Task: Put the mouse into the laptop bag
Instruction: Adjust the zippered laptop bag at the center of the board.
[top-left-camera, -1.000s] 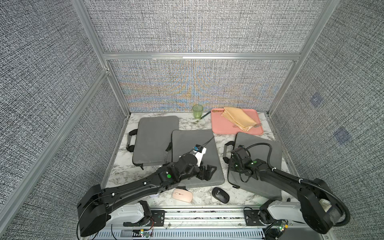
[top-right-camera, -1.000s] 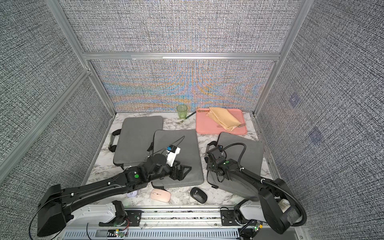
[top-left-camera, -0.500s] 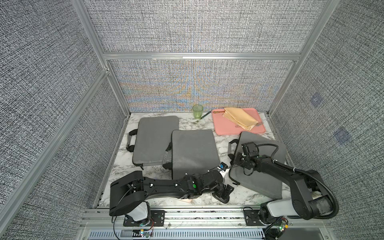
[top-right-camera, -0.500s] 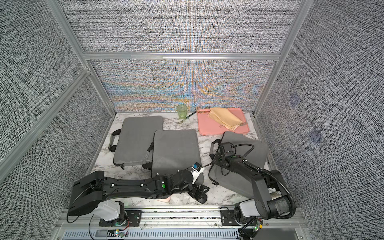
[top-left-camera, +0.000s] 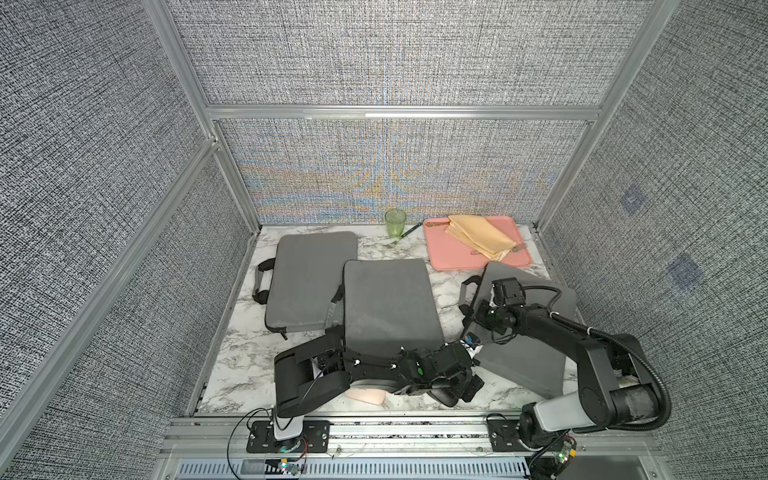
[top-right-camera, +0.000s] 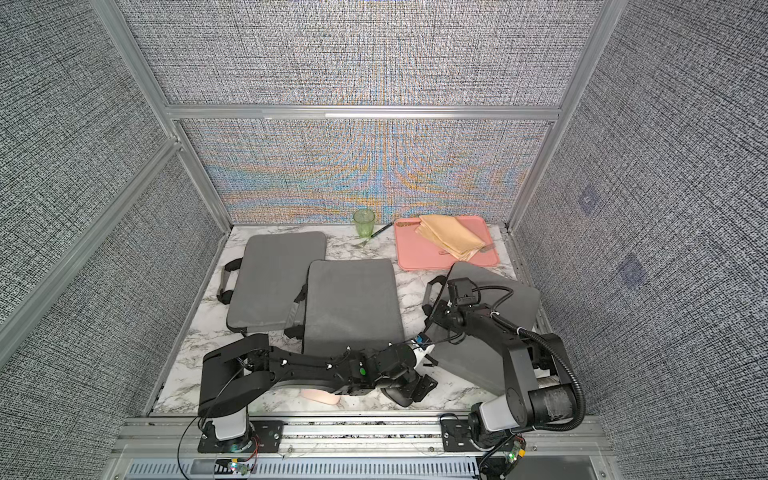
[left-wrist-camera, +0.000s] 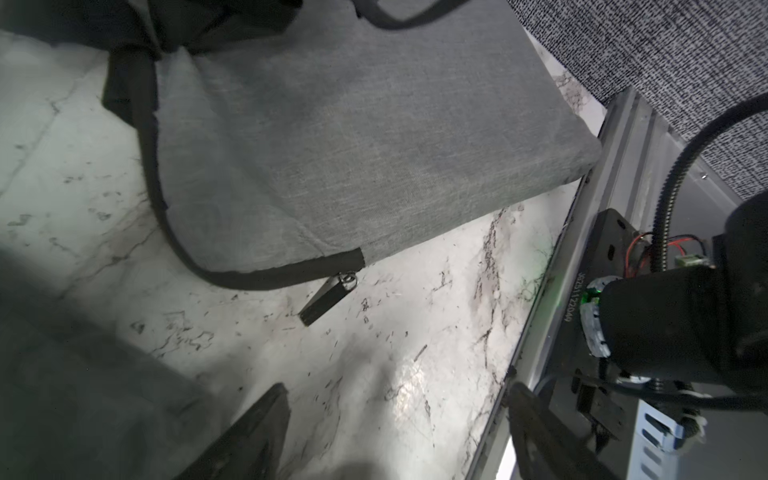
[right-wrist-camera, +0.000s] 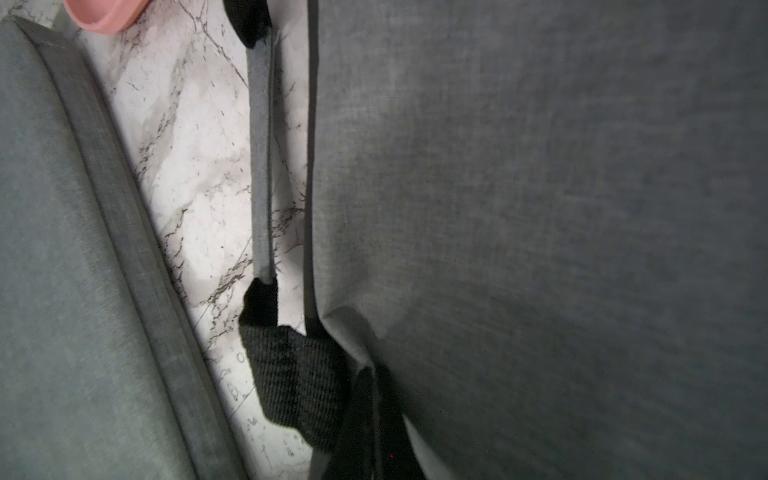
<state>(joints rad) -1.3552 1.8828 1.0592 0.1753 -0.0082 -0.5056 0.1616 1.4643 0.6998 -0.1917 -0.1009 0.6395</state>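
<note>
Here the jaws of the left gripper (left-wrist-camera: 397, 390) stand wide apart over the near counter (left-wrist-camera: 374, 332), the black mouse (top-right-camera: 398, 395) apparently just beneath them; those of the right gripper (top-left-camera: 476, 322) are closed, pinching the left edge of the right-hand laptop bag (top-left-camera: 528, 361).

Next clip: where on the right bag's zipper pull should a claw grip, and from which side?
Grip the zipper pull by the free end of its flat black tab, from above, closing across its narrow width. It lies flat on the marble, pointing away from a corner of the bag, so both long edges are clear; the ring end hugs that corner.
</note>
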